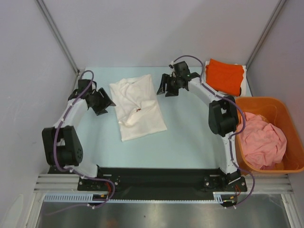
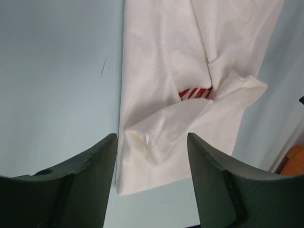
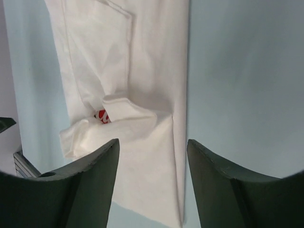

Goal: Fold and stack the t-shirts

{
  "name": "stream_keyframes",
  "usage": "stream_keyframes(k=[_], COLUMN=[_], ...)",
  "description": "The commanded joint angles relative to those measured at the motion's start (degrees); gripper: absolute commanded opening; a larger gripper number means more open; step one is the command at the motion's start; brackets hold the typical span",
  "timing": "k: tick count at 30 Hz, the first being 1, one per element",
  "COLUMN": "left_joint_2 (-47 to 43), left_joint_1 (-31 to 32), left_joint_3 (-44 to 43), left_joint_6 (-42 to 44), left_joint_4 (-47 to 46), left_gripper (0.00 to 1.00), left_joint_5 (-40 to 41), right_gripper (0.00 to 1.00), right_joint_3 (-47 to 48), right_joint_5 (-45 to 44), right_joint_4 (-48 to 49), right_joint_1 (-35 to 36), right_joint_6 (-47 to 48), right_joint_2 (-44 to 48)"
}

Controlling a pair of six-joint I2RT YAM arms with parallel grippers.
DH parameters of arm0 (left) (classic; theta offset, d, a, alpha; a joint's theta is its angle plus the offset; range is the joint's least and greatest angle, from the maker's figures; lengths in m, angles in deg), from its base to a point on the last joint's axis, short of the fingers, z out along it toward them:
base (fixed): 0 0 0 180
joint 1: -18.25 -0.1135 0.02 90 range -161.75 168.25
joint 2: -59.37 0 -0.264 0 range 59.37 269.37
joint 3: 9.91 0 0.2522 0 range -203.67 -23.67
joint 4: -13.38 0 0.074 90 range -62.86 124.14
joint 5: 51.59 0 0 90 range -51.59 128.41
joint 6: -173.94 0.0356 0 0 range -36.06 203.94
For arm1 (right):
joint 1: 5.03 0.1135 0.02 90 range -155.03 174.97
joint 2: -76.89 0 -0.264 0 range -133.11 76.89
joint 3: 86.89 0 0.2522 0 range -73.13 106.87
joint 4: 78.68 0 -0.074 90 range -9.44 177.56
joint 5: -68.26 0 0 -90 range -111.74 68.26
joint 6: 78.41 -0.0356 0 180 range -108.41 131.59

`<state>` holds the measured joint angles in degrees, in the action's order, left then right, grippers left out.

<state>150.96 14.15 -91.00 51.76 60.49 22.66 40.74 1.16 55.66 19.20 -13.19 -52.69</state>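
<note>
The white t-shirt lies folded lengthwise in the middle of the table, and a bit of red print shows under a loose flap. My left gripper hovers at its left edge, open and empty, with the cloth seen between the fingers. My right gripper is open and empty by the shirt's far right corner, above the cloth. The orange t-shirt lies folded at the back right. The pink t-shirt sits crumpled in the basket.
The rigid orange plastic basket stands at the right edge of the table, beside the right arm. Grey walls close in the table at the back and on both sides.
</note>
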Motion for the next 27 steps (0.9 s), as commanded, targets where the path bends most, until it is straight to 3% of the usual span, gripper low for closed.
stream_keyframes(k=[1,7,13,18,27], left_joint_2=[-9.83,-27.67,-40.07,-43.51,-44.39], left_joint_1=[0.49,0.49,0.58,0.58,0.5], left_joint_3=[3.68,19.15,21.72,23.12,23.03], left_joint_6=[4.05,8.01,10.65,10.12,10.48], left_joint_4=[4.01,3.48,7.44,5.94,5.77], left_gripper=[0.66,0.67,0.68,0.69,0.69], left_joint_5=[0.63,2.39,3.97,3.18,2.83], right_gripper=[0.65,0.65,0.64,0.63,0.62], right_joint_3=[-10.36,-21.13,-14.12,-4.02,3.02], right_joint_5=[-3.28,-10.83,-18.66,-25.52,-29.66], right_joint_4=[1.92,2.9,-3.24,-10.46,-14.77], right_joint_1=[2.48,12.05,20.59,23.32,24.46], right_joint_6=[1.04,2.8,5.61,7.55,8.87], right_joint_2=[11.7,18.49,9.62,2.06,-4.89])
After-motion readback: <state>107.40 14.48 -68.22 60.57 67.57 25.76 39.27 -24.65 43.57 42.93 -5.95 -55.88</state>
